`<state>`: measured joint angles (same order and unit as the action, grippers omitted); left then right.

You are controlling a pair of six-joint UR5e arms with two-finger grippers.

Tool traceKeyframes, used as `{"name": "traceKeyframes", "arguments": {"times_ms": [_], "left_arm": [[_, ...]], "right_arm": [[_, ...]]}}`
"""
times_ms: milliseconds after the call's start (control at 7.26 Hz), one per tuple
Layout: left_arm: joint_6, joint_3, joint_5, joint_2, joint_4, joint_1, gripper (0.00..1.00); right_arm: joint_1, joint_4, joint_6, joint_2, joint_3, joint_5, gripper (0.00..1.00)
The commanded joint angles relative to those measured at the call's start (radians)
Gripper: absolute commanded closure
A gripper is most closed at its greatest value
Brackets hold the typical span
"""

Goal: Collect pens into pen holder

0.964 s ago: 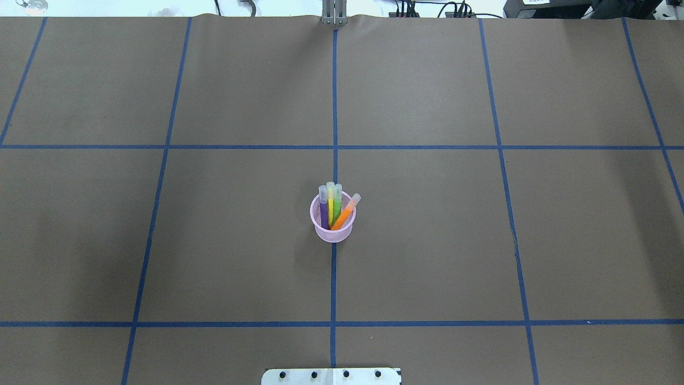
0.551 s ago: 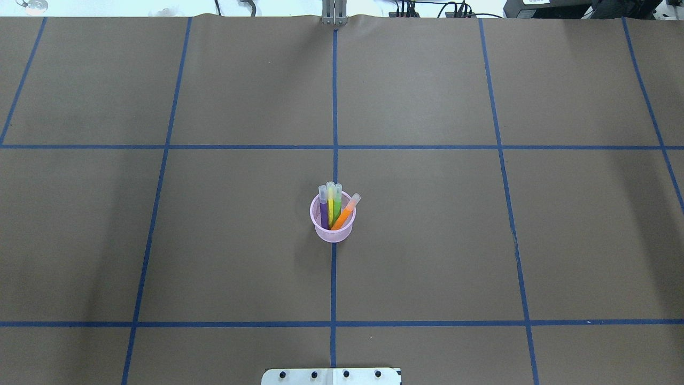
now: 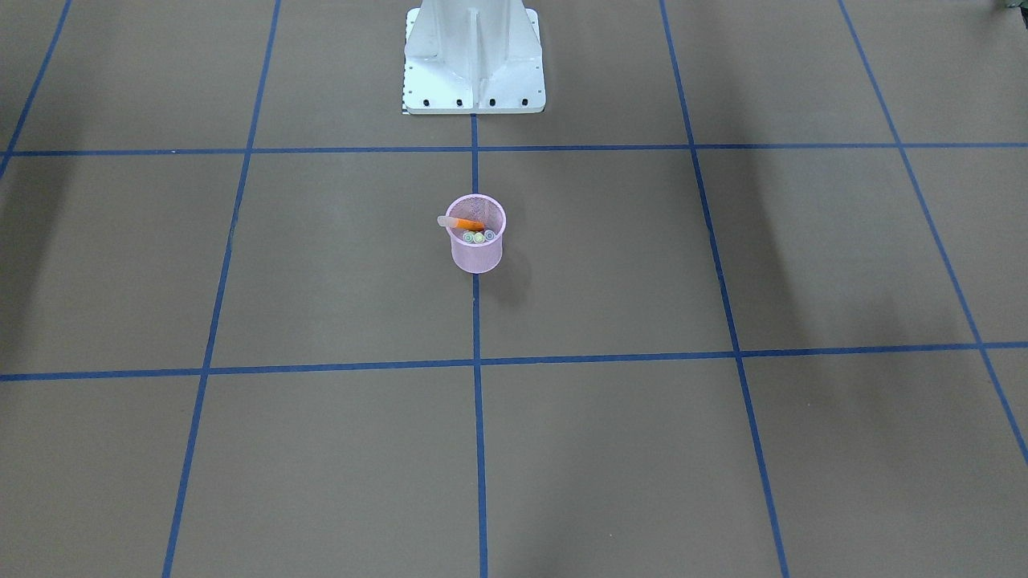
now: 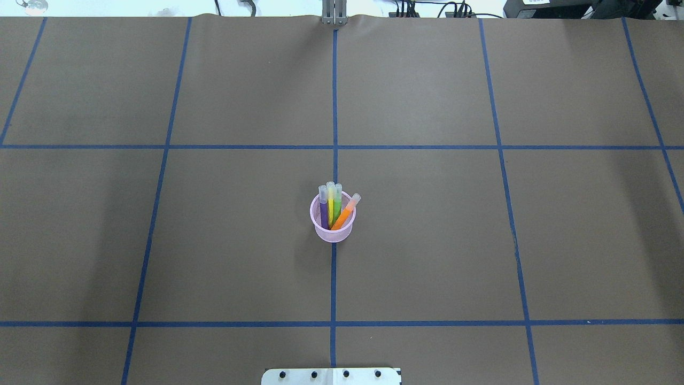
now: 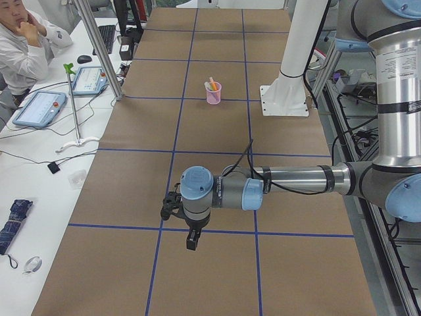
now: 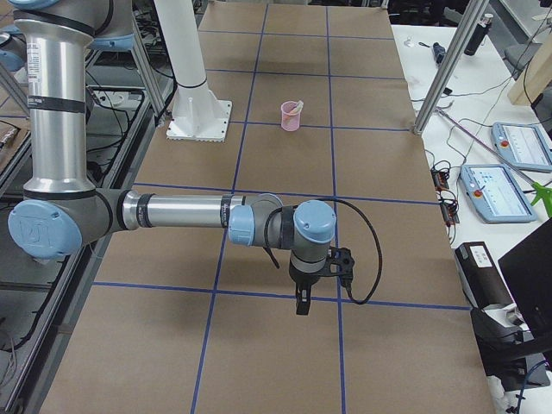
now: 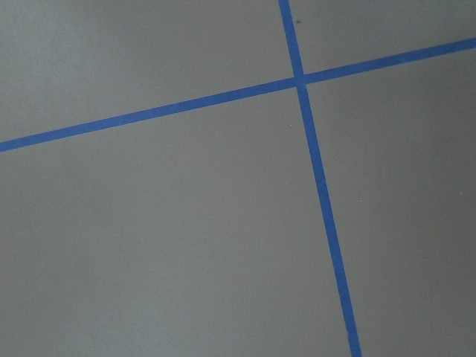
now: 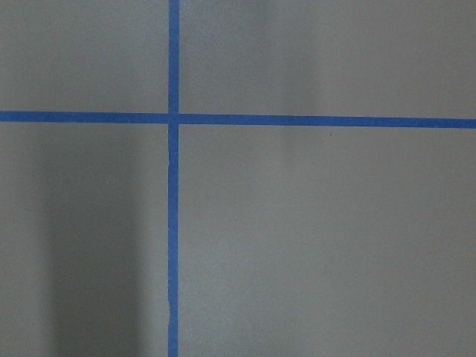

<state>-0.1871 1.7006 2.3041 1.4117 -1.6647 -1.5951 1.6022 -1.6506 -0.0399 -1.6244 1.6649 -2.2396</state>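
Pink mesh holder [image 4: 332,231] stands upright on the table [image 4: 160,240], holding the purple pen [image 4: 324,212], yellow pen [image 4: 331,206], green pen [image 4: 337,203] and leaning orange pen [image 4: 344,214]. Left gripper [image 5: 191,242] and right gripper [image 6: 300,304] hang well apart from the holder; their finger opening cannot be told

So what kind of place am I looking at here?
Probably a robotics lab test cell: a robot arm over a table gridded with blue tape, teach pendants on the side bench, an operator alongside.
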Motion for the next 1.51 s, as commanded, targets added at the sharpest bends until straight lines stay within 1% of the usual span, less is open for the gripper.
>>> {"name": "traceKeyframes", "arguments": {"times_ms": [0,275,1377], "left_arm": [[-0.002,0.022,-0.008,0.001,-0.001,0.001,0.00],[-0.003,0.036,-0.008,0.001,-0.001,0.000,0.00],[-0.006,0.036,0.003,-0.022,-0.004,0.006,0.00]], "right_arm": [[-0.001,0.000,0.000,0.000,0.001,0.000,0.00],[-0.001,0.000,0.000,0.000,0.003,0.000,0.00],[-0.001,0.002,-0.005,-0.012,0.006,-0.002,0.00]]}}
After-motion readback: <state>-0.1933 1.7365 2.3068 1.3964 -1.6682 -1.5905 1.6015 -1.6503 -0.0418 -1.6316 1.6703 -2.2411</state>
